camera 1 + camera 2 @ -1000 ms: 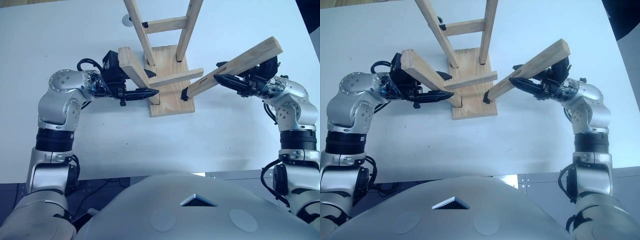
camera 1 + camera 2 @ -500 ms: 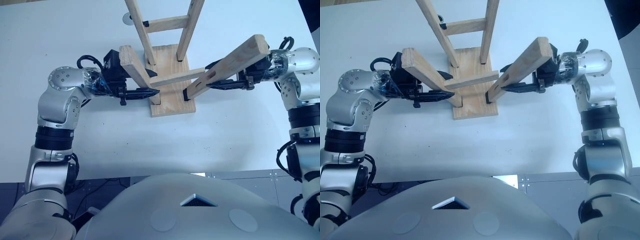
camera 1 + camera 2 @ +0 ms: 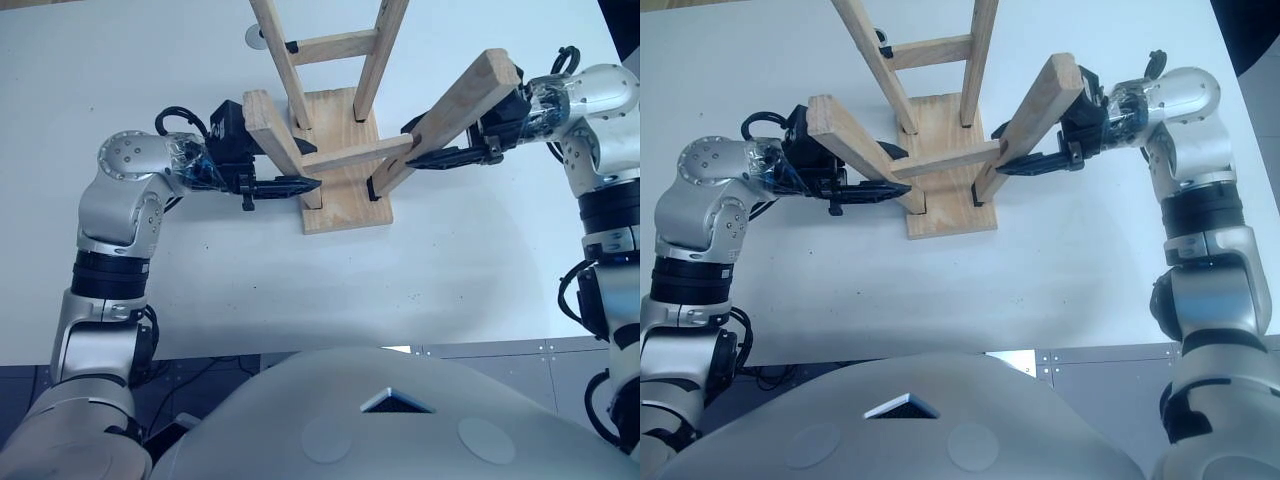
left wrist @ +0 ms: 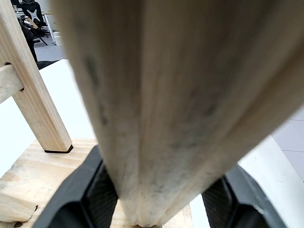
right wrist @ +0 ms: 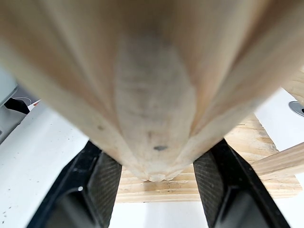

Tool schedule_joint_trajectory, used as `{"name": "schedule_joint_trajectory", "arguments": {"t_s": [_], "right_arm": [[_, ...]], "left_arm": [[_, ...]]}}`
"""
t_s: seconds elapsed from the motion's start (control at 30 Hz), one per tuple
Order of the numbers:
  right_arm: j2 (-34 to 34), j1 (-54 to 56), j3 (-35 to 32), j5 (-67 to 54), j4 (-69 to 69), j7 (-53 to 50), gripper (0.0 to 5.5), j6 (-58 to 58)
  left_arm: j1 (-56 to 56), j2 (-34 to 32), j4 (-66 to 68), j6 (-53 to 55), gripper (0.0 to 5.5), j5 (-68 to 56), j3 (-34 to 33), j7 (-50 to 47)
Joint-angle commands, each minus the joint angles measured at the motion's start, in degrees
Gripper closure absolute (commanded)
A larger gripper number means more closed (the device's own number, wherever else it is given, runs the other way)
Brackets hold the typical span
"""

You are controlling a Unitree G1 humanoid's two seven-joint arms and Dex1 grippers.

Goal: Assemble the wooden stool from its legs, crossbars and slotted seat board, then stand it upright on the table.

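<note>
1. The stool is mostly together and lies upside down. Its seat board [image 3: 345, 205] rests flat on the white table [image 3: 200, 300], with four legs rising from it.
2. The two far legs [image 3: 280, 60] stand in their slots. A far crossbar [image 3: 335, 47] joins them, so that side looks done.
3. The left pincer [image 3: 303, 170] is clamped around the near left leg [image 3: 280, 145], about halfway up. In the left wrist view the black pads [image 4: 102, 190] press on both sides of the wood.
4. The right pincer [image 3: 418, 145] grips the near right leg [image 3: 440, 125] the same way, with its pads [image 5: 107, 183] on either side. This leg leans outward, away from the others, with its foot at the board's near right corner.
5. The near crossbar [image 3: 355, 155] runs from the left leg across to the right one.
6. By my judgement, what is left is to bring the right leg upright, close that last joint, then turn the stool over onto its feet.
7. Hard to tell:
   - The pincer hides whether the crossbar's end sits inside the right leg.
   - The leg's foot may or may not be fully down in its slot.
   - The far legs' tops are cut off.
   - A small grey disc [image 3: 255, 40] behind them is too partly hidden to name.
</note>
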State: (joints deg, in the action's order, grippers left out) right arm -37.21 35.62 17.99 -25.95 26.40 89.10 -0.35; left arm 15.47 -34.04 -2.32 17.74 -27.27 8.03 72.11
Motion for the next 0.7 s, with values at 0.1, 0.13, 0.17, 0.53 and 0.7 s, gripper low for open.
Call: {"name": "schedule_joint_trajectory", "arguments": {"t_s": [0.1,0.13,0.17,0.53,0.7], "right_arm": [[-0.58,-2.46,5.78,12.48,0.37,-4.05,3.47,-2.32],[-0.40,-2.54,5.84,12.53,-0.16,-4.29,3.47,-2.39],[-0.26,-2.71,5.94,12.60,-0.89,-4.62,3.47,-2.52],[1.21,-6.72,8.16,16.13,-2.63,-8.52,3.47,-0.76],[0.01,-7.43,8.50,16.85,-2.34,-8.38,3.47,-0.92]], "left_arm": [[2.92,-1.98,-0.77,0.79,3.31,3.33,6.51,5.64],[3.39,-2.29,-0.49,0.87,3.32,4.07,7.19,5.69],[3.86,-2.49,-0.22,1.09,3.33,4.96,7.84,5.28],[4.62,-5.51,-0.93,3.23,3.34,7.15,10.92,3.77],[4.34,-8.22,-5.81,7.70,2.31,0.78,5.72,4.96]]}}
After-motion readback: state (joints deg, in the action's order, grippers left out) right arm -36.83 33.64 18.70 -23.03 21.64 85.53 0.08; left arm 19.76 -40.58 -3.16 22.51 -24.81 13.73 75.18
